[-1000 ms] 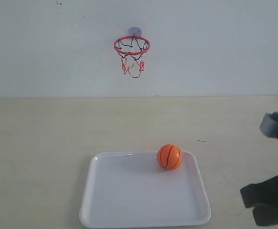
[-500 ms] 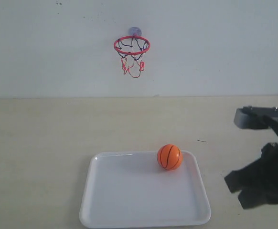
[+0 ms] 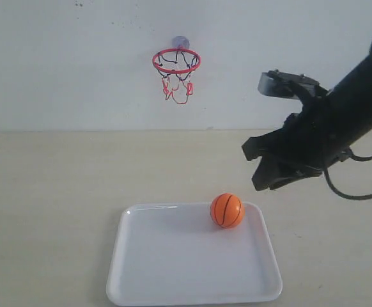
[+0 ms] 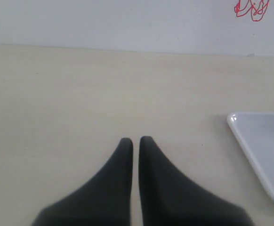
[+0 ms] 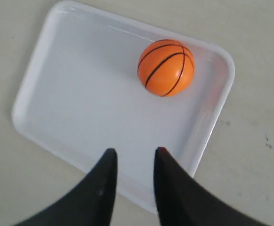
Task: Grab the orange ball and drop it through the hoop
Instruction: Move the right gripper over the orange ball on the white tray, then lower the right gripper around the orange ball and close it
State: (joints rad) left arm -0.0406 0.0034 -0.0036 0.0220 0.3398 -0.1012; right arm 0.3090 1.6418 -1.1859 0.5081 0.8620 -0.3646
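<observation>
The orange ball (image 3: 227,210) with black seams rests in the far right corner of a white tray (image 3: 173,291). High on the back wall hangs the hoop (image 3: 176,61), a red ring with a red-and-black net. My right gripper (image 3: 255,167) hovers in the air right of the ball and above it, apart from it. In the right wrist view it (image 5: 136,150) is open and empty, over the tray's edge, with the ball (image 5: 166,67) ahead. My left gripper (image 4: 136,140) is shut and empty over bare table, out of the exterior view.
The tray's corner (image 4: 254,136) lies to one side of the left gripper, and the bottom of the net (image 4: 252,8) shows on the wall ahead. Beige tabletop (image 3: 58,192) surrounds the tray, and a white wall closes the far side.
My right arm has risen from the lower right corner and swung left toward the tray and ball. The ball, tray and hoop have not moved.
</observation>
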